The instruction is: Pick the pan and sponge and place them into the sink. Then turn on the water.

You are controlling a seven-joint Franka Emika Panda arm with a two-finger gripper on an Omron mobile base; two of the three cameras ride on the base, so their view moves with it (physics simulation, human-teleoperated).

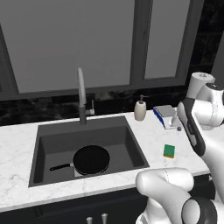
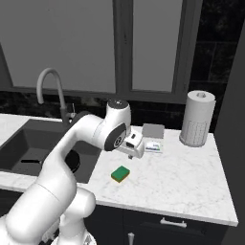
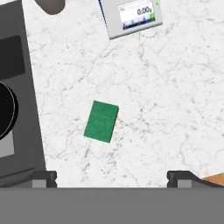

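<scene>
The black pan (image 1: 91, 159) lies in the dark grey sink (image 1: 57, 140), its handle pointing left. On the marble counter to the right of the basin rests the green sponge (image 1: 169, 151), its yellow edge showing in the right base view (image 2: 120, 174). My gripper (image 2: 130, 155) hangs above the counter, a little in front of the sponge and well clear of it. In the hand view the gripper (image 3: 112, 177) is open with nothing between its fingertips (image 3: 43, 177), the sponge (image 3: 101, 121) lies just ahead of them, and the pan's rim (image 3: 5, 109) sits at the left edge. No water runs from the gooseneck faucet (image 1: 81, 94).
A white soap dispenser (image 1: 140, 109) stands behind the sink's right corner. A small kitchen scale (image 1: 165, 114) sits on the counter beyond the sponge. A paper towel roll (image 2: 197, 118) stands at the back right. Bare marble counter (image 2: 191, 172) stretches to the right of the sponge.
</scene>
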